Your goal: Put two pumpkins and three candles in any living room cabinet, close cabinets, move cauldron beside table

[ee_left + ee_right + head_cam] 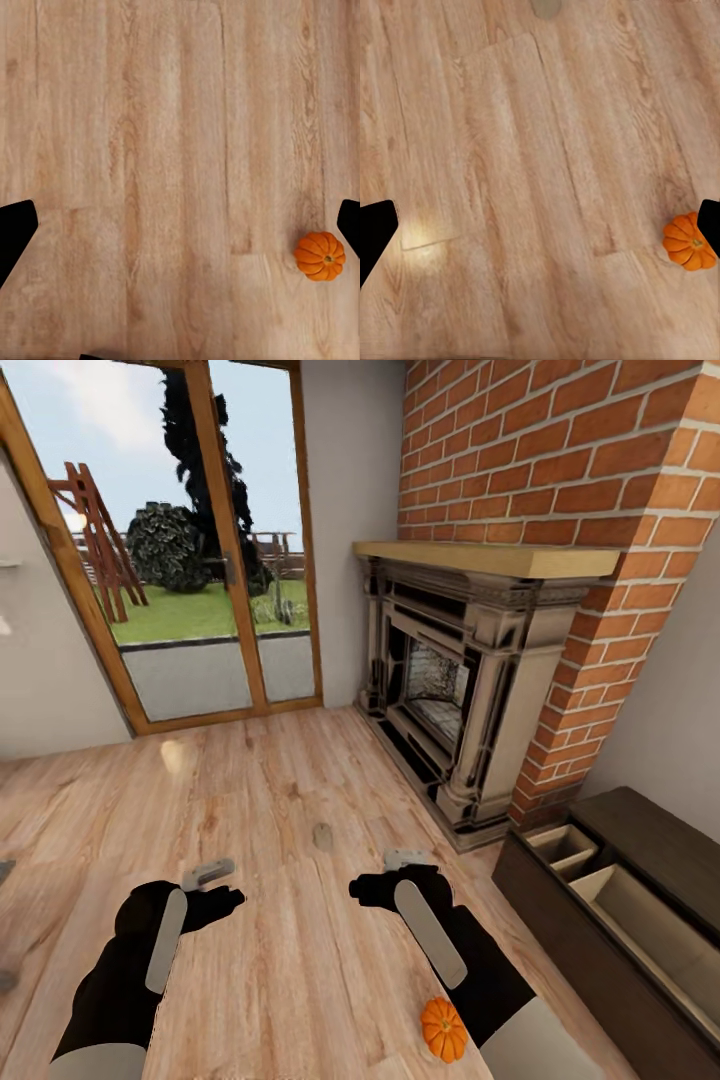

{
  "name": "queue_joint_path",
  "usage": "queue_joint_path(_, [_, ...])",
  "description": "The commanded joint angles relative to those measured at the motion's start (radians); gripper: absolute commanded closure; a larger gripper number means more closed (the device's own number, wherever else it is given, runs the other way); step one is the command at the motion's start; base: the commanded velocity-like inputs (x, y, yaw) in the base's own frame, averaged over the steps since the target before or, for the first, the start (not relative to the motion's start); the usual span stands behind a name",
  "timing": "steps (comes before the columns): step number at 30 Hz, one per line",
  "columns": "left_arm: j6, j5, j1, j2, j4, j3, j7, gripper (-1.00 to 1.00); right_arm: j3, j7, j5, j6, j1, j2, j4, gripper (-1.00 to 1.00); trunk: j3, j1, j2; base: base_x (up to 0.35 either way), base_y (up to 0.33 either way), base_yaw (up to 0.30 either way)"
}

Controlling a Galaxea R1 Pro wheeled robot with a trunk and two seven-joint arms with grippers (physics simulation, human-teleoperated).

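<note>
One orange pumpkin [443, 1028] [319, 256] [690, 241] lies on the wooden floor, just beside and below my right forearm. A small beige candle [322, 836] [545, 7] stands on the floor ahead, between my two grippers. My left gripper [208, 874] and right gripper [405, 857] both hover over the floor, open and holding nothing. At the right stands the dark brown cabinet [560, 920], its drawers pulled open and their pale beige insides bare. The cauldron and the table are out of view.
A brick fireplace [470, 690] with a wooden mantel stands ahead on the right, close to the cabinet's far end. A wood-framed glass door [200, 580] to the garden is ahead on the left. Bare wooden floor [250, 790] stretches between them.
</note>
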Motion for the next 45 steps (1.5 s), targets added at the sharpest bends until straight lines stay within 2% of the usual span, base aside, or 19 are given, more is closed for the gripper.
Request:
queue_joint_path(1, [0.0, 0.0, 0.0, 0.0, 0.0, 0.0, 0.0, -1.0, 0.006, 0.0, 0.001, 0.0, 0.0, 0.0, 0.0, -1.0, 0.0, 0.0, 0.0, 0.0, 0.0, 0.29])
queue_joint_path(6, [-0.001, 0.0, 0.0, 0.004, 0.0, 0.0, 0.0, -1.0, 0.016, 0.0, 0.001, -0.002, 0.0, 0.0, -0.002, -1.0, 0.0, 0.0, 0.0, 0.055, 0.075, 0.102])
queue_joint_path(19, [-0.003, 0.001, 0.0, 0.006, 0.0, 0.002, -0.002, -1.0, 0.017, 0.001, 0.0, -0.007, 0.0, 0.0, -0.001, -1.0, -0.001, 0.0, 0.0, 0.173, 0.251, 0.067])
queue_joint_path(29, [-0.005, 0.001, 0.0, 0.006, 0.001, 0.002, -0.003, -1.0, 0.017, 0.001, 0.0, -0.006, -0.001, 0.0, -0.002, -1.0, -0.001, 0.0, 0.0, 0.295, 0.092, 0.226])
queue_joint_path(37, [-0.005, 0.001, 0.0, 0.006, 0.0, 0.002, -0.003, -1.0, 0.017, 0.002, 0.0, -0.007, 0.0, -0.001, -0.003, -1.0, -0.001, 0.0, 0.0, 0.327, 0.018, 0.016])
queue_joint_path(45, [-0.005, 0.002, 0.0, 0.006, 0.001, 0.004, -0.003, -1.0, 0.017, 0.002, 0.001, -0.007, 0.0, -0.001, -0.004, -1.0, 0.007, 0.0, 0.0, 0.272, 0.207, -0.039])
